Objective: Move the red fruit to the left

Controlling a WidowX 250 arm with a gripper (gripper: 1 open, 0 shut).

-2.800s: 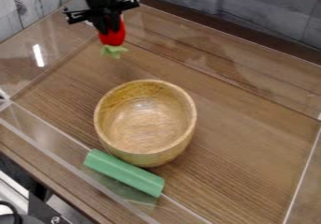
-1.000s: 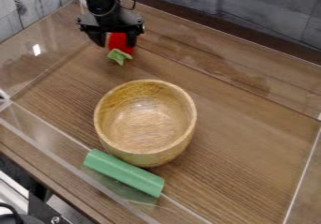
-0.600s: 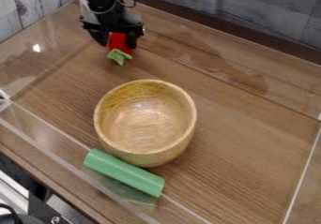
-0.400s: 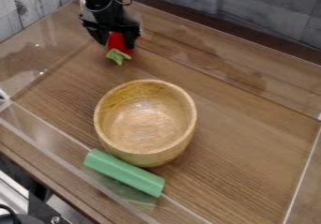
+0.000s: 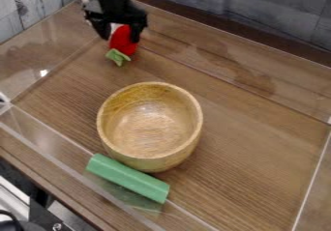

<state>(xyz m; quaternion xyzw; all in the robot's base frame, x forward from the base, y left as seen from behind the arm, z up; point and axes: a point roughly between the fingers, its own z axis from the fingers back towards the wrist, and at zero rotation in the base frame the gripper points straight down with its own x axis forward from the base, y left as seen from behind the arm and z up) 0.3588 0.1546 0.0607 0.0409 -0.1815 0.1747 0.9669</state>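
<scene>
The red fruit (image 5: 123, 41) lies on the wooden bench (image 5: 246, 100) at the far left, beyond the wooden bowl (image 5: 151, 125) and well apart from it. Its long axis runs diagonally, red body toward the upper right, light green leafy stem toward the lower left. The hand (image 5: 115, 24) hangs right over it with its black fingers spread open on either side of the fruit's upper end; whether they touch it cannot be told. A long green block (image 5: 127, 178) lies just in front of the bowl.
</scene>
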